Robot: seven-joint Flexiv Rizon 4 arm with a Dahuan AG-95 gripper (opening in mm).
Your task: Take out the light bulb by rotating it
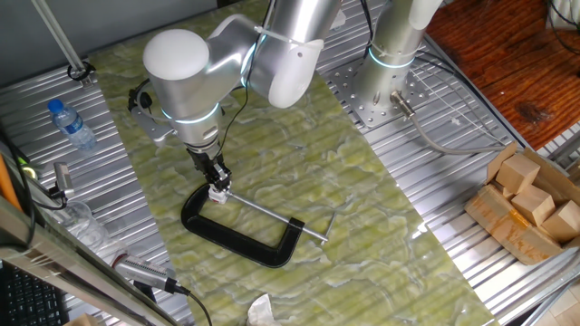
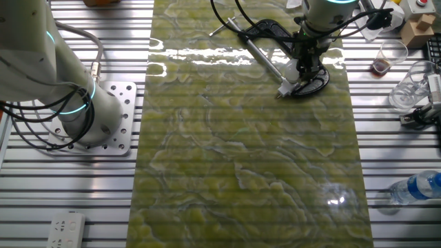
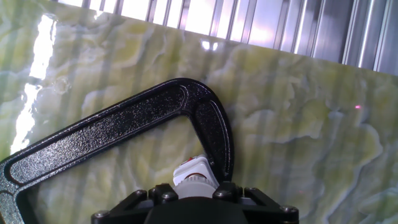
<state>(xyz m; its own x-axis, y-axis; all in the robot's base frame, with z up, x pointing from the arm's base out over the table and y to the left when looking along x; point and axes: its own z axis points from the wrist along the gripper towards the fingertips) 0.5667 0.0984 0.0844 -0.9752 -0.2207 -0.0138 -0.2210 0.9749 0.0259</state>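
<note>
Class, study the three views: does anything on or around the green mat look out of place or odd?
Yes: a black C-clamp lies flat on the mat, clamping a small white socket fitting rather than any workpiece. The gripper is right at that fitting.

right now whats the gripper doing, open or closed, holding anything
gripper: down at the end of the black C-clamp, fingers around a small white piece there; whether it is clamped shut on it cannot be told.
</note>
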